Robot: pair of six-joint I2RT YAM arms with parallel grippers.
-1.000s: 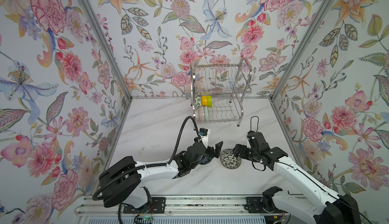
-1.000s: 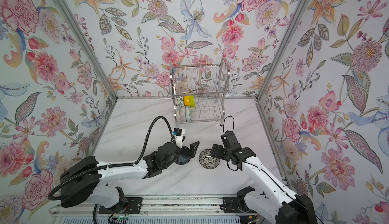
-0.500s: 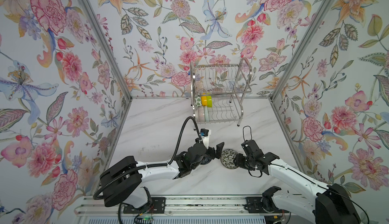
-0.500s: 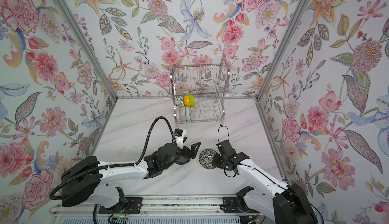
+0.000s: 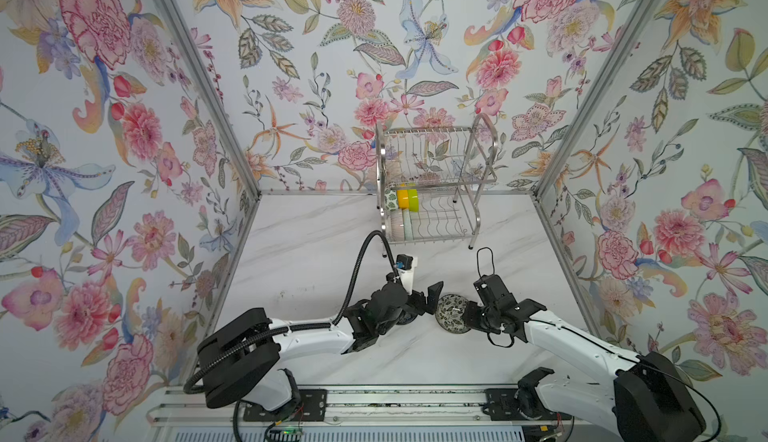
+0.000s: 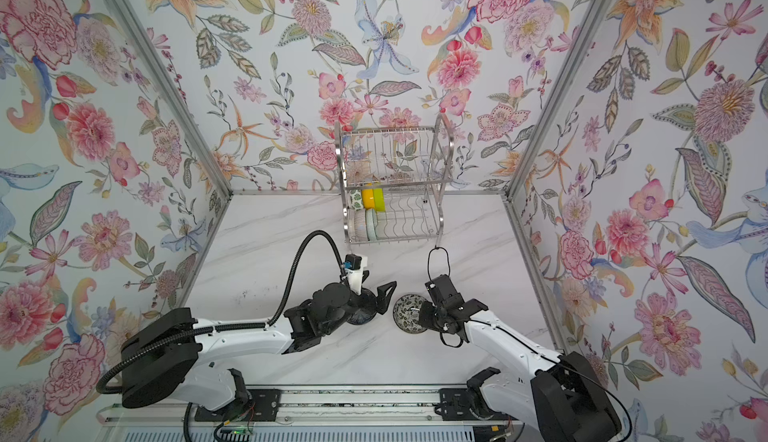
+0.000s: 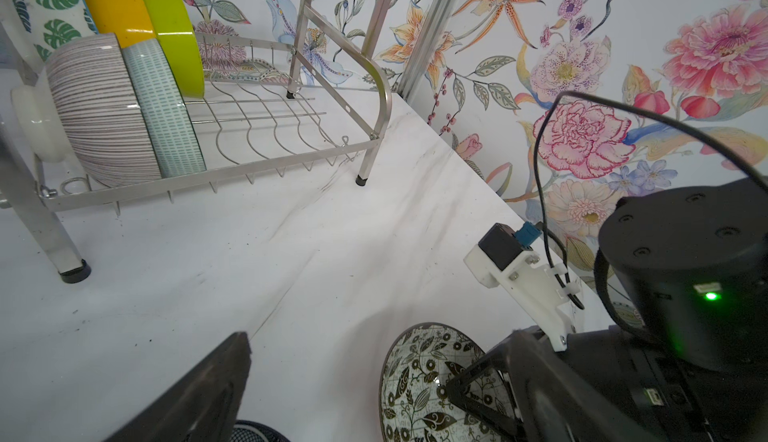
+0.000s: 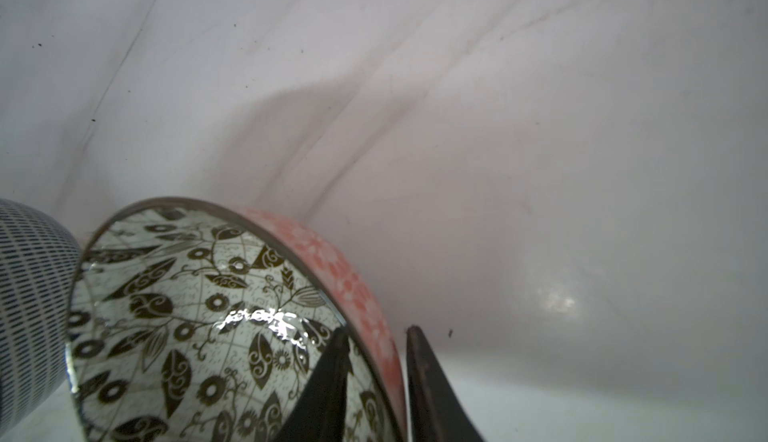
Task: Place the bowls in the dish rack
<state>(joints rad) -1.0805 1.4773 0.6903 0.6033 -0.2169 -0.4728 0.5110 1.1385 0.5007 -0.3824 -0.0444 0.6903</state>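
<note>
- Black-and-white floral bowl [image 5: 451, 314] is on the white marble tabletop [image 5: 316, 253], near the front between the two arms. It sits upright on its base with its patterned inside facing up, and its outer wall is pink.
- right gripper [image 8: 376, 331] is closing on this bowl's rim. One of its fingers [image 8: 328, 381] is inside against the leaf pattern, and the other is outside, just short of the pink wall. The wall is not yet pinched between them.
- Blue-dashed bowl [image 8: 29, 294] is also on the table, just beside the floral bowl on the left arm's side. I cannot tell whether the two touch. In both top views it looks dark and is mostly covered by the left arm's wrist.
- left gripper [image 5: 428, 300] hangs over the blue-dashed bowl with its jaws spread wide, holding nothing. One finger points towards the floral bowl and stops short of it.
- A stretch of bare marble with faint grey veins and a few dark specks lies beyond the grippers.
- dish rack [image 7: 48, 228] stands at the back of the table against the floral wallpaper [image 5: 415, 45], well apart from both grippers. It is two-tier steel wire.
- Five bowls stand on edge on the lower tier, packed at its left end as seen in both top views.
  - Front row: striped bowl [image 7: 104, 111], with pale green bowl [image 7: 166, 107] pressed against it.
  - Behind them: leaf-print bowl [image 7: 50, 3], orange-yellow bowl [image 7: 114, 7] and lime green bowl [image 7: 174, 37], side by side.
</note>
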